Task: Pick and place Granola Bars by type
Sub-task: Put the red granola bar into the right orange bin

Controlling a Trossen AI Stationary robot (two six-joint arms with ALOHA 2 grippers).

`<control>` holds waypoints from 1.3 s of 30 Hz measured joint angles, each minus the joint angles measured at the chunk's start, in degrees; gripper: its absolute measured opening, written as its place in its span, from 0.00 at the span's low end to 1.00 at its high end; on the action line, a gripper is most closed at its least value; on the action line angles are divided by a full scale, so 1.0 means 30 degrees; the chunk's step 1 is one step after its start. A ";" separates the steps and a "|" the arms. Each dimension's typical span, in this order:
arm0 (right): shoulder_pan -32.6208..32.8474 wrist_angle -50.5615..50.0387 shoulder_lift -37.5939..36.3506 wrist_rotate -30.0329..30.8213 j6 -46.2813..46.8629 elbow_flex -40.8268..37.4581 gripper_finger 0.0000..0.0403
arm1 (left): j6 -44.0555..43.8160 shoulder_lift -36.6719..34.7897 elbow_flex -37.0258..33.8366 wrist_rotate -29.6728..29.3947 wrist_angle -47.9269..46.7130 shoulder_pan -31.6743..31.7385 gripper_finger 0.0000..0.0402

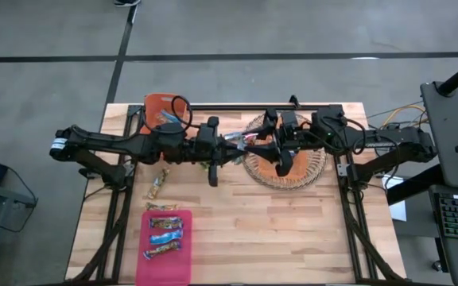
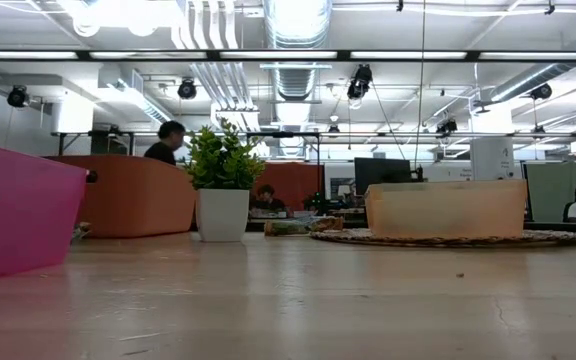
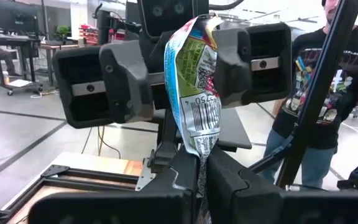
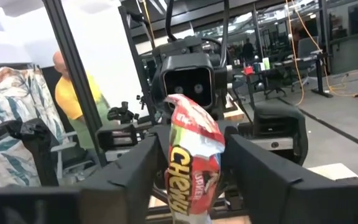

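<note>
The two arms meet in the air above the middle of the table (image 1: 293,230), between the orange bin (image 1: 164,109) and the woven tray (image 1: 312,171). They are in a hand-over of one bar (image 3: 194,93).

The left gripper (image 3: 197,180) is pressed together on the lower end of the bar, and the bar stands up from its fingers. In the left wrist view, the back of the wrapper shows a barcode and a green label. The right gripper (image 3: 182,78) faces it from the other side. Its fingers (image 4: 135,171) stand on both sides of the upper part of the same bar, very close to the wrapper, but I cannot tell if they already press it. In the right wrist view the front of the bar is red and white with yellow letters.

Three other bars (image 1: 165,234) lie in the pink bin (image 1: 183,266) at the near left of the table. Two more bars lie on the wood between the two bins. In the low view a small plant (image 2: 222,180) stands on the table, and a person (image 3: 319,68) stands behind the table.
</note>
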 joint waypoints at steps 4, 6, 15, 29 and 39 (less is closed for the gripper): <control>0.0000 0.0006 -0.0007 0.0000 -0.0001 0.0000 0.32 | 0.0007 -0.0026 0.0036 -0.0003 0.0174 0.0000 0.00; 0.0000 0.0009 -0.0007 -0.0005 -0.0034 0.0000 0.25 | 0.0007 -0.0029 0.0036 -0.0009 0.0201 0.0000 0.00; 0.0000 0.0007 -0.0007 -0.0092 -0.0463 0.0000 0.07 | -0.0015 -0.0036 0.0036 -0.0007 0.0216 0.0000 0.00; -0.0085 -0.3346 -0.1362 -0.0160 -0.1690 0.0015 0.06 | -0.0063 -0.0937 0.0182 0.0831 -0.0750 0.0000 0.36; -0.1681 -1.1821 -0.3797 0.0070 -0.3054 0.0015 0.06 | -0.0014 -0.2504 0.0174 0.0903 -0.2943 -0.0007 0.43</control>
